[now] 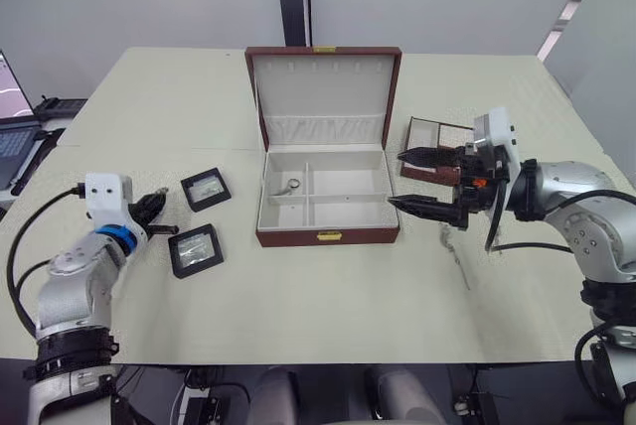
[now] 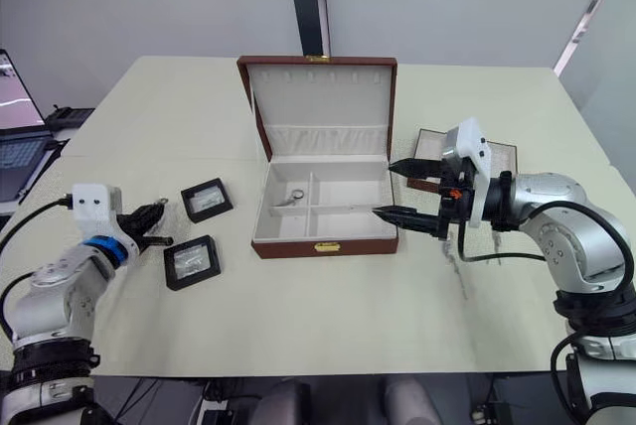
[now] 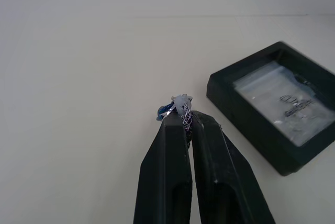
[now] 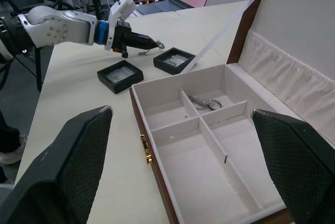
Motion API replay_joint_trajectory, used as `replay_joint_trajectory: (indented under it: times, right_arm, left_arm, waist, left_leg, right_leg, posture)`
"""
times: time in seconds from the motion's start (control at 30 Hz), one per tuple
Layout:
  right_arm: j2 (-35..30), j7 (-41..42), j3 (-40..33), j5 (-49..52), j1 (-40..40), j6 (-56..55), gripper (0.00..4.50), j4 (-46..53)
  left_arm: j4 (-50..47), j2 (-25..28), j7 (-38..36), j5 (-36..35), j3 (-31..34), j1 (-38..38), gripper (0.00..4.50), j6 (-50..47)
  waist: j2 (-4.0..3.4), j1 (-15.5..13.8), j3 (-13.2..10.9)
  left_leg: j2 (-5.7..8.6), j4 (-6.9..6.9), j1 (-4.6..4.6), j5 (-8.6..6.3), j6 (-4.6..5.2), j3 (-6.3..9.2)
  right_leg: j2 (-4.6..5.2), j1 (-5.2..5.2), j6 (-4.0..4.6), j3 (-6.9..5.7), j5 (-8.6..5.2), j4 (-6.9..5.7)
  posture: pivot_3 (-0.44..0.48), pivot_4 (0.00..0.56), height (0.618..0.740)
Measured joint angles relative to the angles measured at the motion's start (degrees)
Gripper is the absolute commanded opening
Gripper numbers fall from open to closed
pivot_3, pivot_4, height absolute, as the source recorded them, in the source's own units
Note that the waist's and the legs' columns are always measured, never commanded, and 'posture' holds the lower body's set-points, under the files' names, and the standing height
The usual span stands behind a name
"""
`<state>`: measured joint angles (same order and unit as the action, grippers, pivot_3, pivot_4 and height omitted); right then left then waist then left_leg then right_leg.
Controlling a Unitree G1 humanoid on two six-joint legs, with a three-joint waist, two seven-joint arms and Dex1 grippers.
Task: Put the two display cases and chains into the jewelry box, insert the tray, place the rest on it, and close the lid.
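Two black display cases lie on the pale surface (image 1: 298, 316) left of the open jewelry box (image 1: 326, 172): the far display case (image 1: 206, 189) sits nearer the box, the near display case (image 1: 196, 249) closer to the front edge. The left claw (image 1: 157, 212) hovers just left of them, its fingers pressed together on a small chain (image 3: 177, 109). From the head camera the chain is only a faint glint at the tips; the left wrist view shows it plainly as a silvery clasp and links pinched between the fingertips (image 3: 180, 124), with one display case just beside them and a clear sachet visible inside it.

The box stands with its lid upright and its cream interior split into compartments. A second chain (image 2: 291, 197) lies in the rear left compartment; the right wrist view shows it more clearly, curled against the divider, and also catches the left claw across the surface with its chain dangling.

To the right of the box, the right claw (image 1: 422, 181) is spread wide and holds nothing, one finger near the box's right wall and the other by the front right corner. Behind it a brown tray (image 2: 502, 157) rests flat on the surface, partly hidden by the arm.
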<state>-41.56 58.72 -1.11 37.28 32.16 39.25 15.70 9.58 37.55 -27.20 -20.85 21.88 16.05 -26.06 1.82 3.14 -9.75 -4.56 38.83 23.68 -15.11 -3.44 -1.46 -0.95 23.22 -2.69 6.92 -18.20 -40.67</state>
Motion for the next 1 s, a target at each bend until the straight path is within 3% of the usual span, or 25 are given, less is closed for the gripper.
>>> replay_joint_trajectory:
  times: [0.3,0.47,0.63,1.0]
  right_arm:
    - [-0.3,-0.8,-1.9,0.5,-2.0,0.0,4.5,1.1]
    - [-0.3,-2.3,-3.3,0.5,-4.2,0.0,4.5,3.0]
    - [-0.5,-3.9,-4.8,0.6,-6.6,0.0,4.5,5.0]
    - [-3.1,-8.1,-10.5,2.9,-12.2,1.6,4.5,12.2]
  left_arm:
    - [-12.8,5.5,-4.4,-4.8,-0.3,2.1,0.01,-9.2]
    - [-16.7,8.4,-10.6,-7.5,-4.4,7.2,0.01,-12.1]
    - [-16.6,11.1,-18.6,-8.6,-8.5,12.1,0.01,-12.6]
    - [-10.0,11.7,-35.3,-6.7,-20.8,23.1,0.01,-9.2]
  waist:
    - [0.02,-0.1,0.0]
    - [0.07,-0.1,0.0]
    - [0.06,-0.1,-0.1]
    - [0.06,-0.5,-0.1]
  left_leg:
    - [0.01,0.0,0.03,0.0,0.0,0.01]
    - [0.01,0.0,0.08,0.0,0.0,0.04]
    - [0.02,-0.01,0.08,0.0,0.0,0.04]
    - [0.03,-0.01,0.13,0.0,0.01,0.06]
  right_leg:
    - [0.0,0.0,0.0,-0.01,0.0,0.06]
    - [-0.01,0.0,-0.01,-0.03,0.0,0.13]
    - [-0.02,0.0,-0.01,-0.03,0.0,0.18]
    - [-0.06,0.01,-0.01,-0.03,-0.01,0.28]
  posture:
    - [0.0,0.15,0.74]
    - [0.0,0.15,0.74]
    - [0.0,0.15,0.74]
    - [0.0,0.15,0.74]
